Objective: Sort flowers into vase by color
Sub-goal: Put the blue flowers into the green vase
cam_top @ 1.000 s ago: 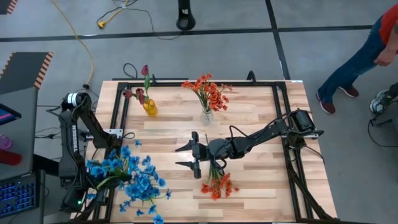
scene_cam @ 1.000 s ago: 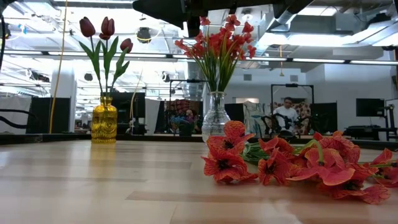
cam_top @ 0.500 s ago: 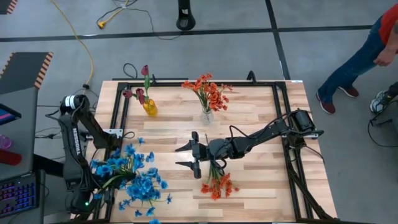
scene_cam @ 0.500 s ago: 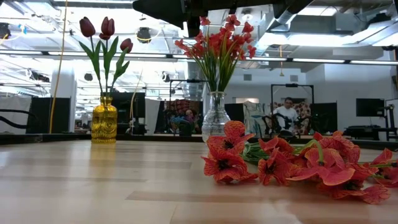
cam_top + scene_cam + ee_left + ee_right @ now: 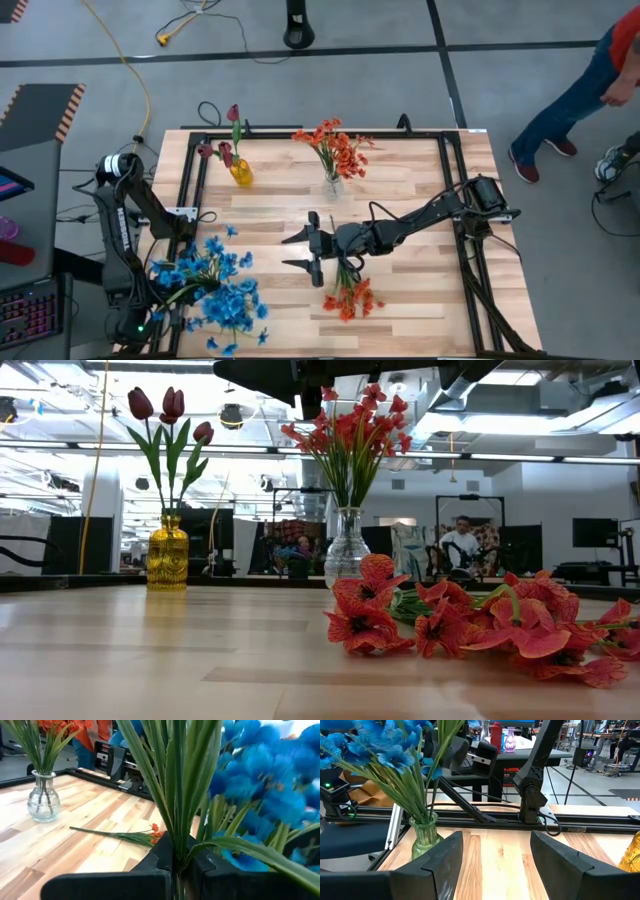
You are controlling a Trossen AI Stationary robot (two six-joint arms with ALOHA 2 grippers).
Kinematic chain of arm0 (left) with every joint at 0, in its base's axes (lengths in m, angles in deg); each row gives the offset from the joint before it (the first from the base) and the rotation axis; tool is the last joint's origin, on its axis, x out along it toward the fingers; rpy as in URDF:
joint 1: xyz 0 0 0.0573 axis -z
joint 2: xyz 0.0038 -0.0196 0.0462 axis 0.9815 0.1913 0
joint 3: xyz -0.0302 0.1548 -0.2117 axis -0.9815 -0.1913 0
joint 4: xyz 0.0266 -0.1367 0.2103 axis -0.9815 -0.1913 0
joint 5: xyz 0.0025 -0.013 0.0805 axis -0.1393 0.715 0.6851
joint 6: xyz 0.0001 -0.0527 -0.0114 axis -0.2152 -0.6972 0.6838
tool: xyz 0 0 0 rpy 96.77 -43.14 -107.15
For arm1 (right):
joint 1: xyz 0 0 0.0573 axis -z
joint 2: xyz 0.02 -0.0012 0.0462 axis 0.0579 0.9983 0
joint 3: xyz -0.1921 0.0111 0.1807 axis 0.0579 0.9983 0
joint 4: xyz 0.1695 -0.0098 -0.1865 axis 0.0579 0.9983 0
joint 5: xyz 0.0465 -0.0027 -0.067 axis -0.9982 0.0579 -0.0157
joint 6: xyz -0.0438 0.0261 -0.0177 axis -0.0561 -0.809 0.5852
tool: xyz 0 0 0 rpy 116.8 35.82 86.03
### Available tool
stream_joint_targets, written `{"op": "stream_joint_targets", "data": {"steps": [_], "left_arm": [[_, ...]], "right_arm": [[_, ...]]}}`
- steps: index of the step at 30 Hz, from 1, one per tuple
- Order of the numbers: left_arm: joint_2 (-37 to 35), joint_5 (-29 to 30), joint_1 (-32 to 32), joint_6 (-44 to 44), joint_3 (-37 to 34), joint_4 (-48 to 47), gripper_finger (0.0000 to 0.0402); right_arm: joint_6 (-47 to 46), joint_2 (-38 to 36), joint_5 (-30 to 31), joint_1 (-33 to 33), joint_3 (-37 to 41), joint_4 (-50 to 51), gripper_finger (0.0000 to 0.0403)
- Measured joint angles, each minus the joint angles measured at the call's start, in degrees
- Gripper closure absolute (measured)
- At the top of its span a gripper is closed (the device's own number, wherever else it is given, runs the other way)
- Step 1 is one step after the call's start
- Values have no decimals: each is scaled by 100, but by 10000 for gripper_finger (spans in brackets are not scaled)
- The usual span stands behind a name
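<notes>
Right gripper [image 5: 492, 865] fingers spread apart over wood table [image 5: 505, 860]. Blue flowers [image 5: 390, 755] in green glass vase [image 5: 426, 837] nr table edge, w/ left arm [image 5: 532, 790] behind.

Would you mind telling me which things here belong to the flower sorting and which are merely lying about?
Part of the job:
- blue flowers, clamped in the left gripper
- green vase
- orange-red flowers loose on the table
- clear vase of orange-red flowers
- yellow vase of maroon tulips
- right gripper, open

Lying about:
- yellow cable on the floor
- keyboard
</notes>
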Motion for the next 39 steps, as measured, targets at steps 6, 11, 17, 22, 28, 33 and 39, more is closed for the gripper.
{"op": "stream_joint_targets", "data": {"steps": [6,11,17,22,28,33,39], "left_arm": [[-8,-97,-4,-447,-371,52,401],[-21,-231,-16,-521,-619,196,401],[-20,-679,-184,-295,-685,255,402],[-4,-1081,-395,21,-705,298,401],[13,-1332,-494,11,-711,285,401],[11,-1381,-494,35,-711,298,401],[0,-1381,-494,71,-711,305,382]], "right_arm": [[0,0,0,0,0,0,143],[0,-2,0,0,0,-2,143],[0,-2,0,0,0,-2,143],[0,-2,0,0,0,-2,143],[2,-2,0,0,2,-12,143],[4,-2,0,0,2,-24,143],[4,-2,0,0,2,-26,143]]}}
